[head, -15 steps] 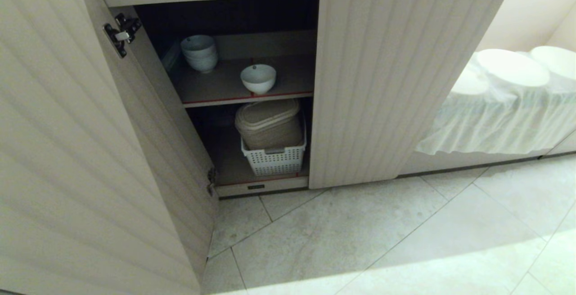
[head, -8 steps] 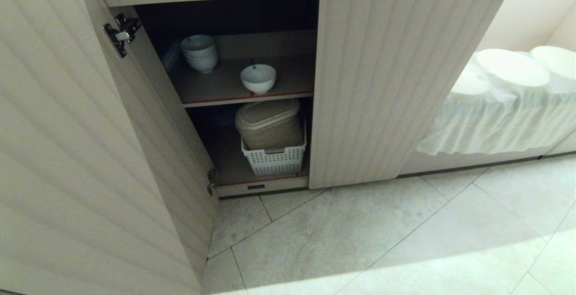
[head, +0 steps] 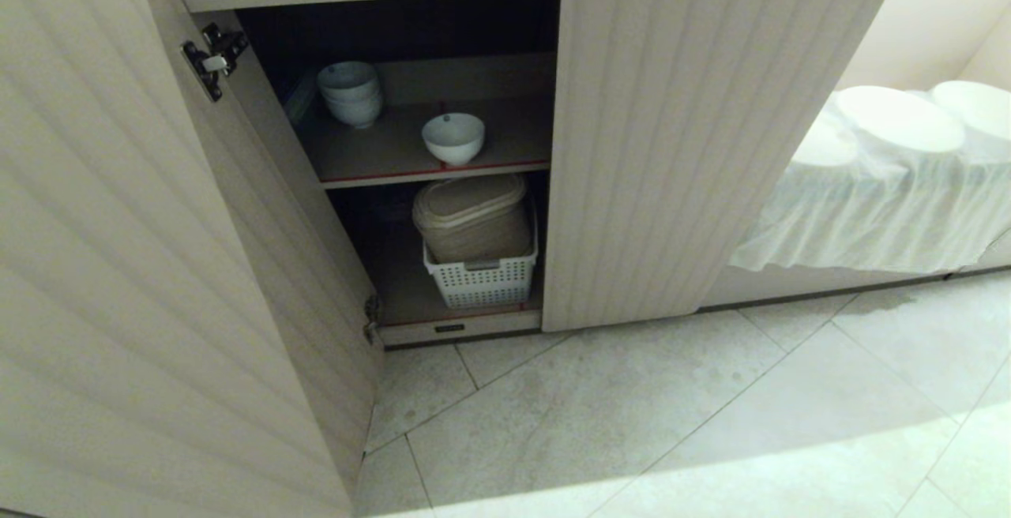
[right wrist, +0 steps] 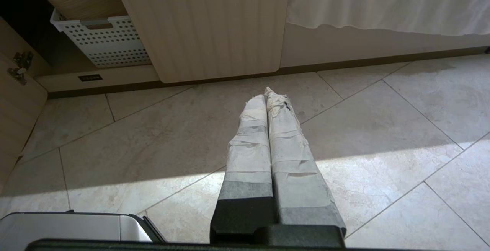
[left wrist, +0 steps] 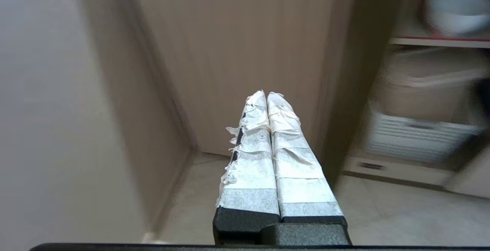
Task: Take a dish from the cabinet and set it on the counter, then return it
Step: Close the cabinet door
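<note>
No text, label, brand or number can be read on anything in view.

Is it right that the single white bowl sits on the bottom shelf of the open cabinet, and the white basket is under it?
Not quite. The head view shows the white bowl on the upper shelf of the open cabinet, near its red-edged front. The white basket is under it, on the bottom shelf.
</note>
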Robot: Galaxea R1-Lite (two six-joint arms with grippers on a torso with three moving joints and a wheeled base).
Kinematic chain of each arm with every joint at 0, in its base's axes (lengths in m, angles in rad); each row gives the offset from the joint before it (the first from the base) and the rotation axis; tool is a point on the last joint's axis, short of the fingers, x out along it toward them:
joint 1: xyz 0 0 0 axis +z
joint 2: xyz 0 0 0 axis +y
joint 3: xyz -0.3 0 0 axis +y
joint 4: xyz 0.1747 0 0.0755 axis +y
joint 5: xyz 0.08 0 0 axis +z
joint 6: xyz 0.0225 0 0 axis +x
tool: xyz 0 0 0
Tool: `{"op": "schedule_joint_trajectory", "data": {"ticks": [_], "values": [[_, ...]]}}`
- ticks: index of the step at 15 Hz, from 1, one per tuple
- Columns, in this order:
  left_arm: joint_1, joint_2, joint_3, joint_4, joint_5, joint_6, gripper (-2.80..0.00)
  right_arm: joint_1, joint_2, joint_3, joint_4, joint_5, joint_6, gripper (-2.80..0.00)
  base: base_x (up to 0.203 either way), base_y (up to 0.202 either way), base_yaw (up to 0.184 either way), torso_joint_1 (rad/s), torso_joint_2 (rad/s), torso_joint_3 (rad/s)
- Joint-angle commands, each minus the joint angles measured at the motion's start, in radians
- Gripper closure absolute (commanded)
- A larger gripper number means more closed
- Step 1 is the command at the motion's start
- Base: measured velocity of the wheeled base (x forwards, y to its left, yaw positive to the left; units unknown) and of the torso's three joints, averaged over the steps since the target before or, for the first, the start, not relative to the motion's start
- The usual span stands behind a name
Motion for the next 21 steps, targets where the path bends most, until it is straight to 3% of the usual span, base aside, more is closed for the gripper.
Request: {"op": "schedule_joint_trajectory", "data": {"ticks": [1,3,5,11,21], "values": [[0.013,0.02,-0.02,-0.004,0.068,0.059,0.0,0.001,0.0,0.0,0.0,0.0,-0.001,0.0,0.0,0.0,0.0,0.0,0.0,0.0],[0.013,0.039,-0.036,-0.004,0.138,0.091,0.0,0.0,0.0,0.0,0.0,0.0,0.0,0.0,0.0,0.0,0.0,0.0,0.0,0.0],[0.008,0.077,-0.05,-0.005,0.161,0.092,0.0,0.0,0.0,0.0,0.0,0.0,0.0,0.0,0.0,0.0,0.0,0.0,0.0,0.0],[-0.024,0.221,-0.083,-0.135,0.147,0.069,0.0,0.001,0.0,0.0,0.0,0.0,-0.001,0.0,0.0,0.0,0.0,0.0,0.0,0.0],[-0.062,0.21,-0.111,-0.139,-0.176,-0.043,0.0,0.0,0.0,0.0,0.0,0.0,-0.001,0.0,0.0,0.0,0.0,0.0,0.0,0.0]]}}
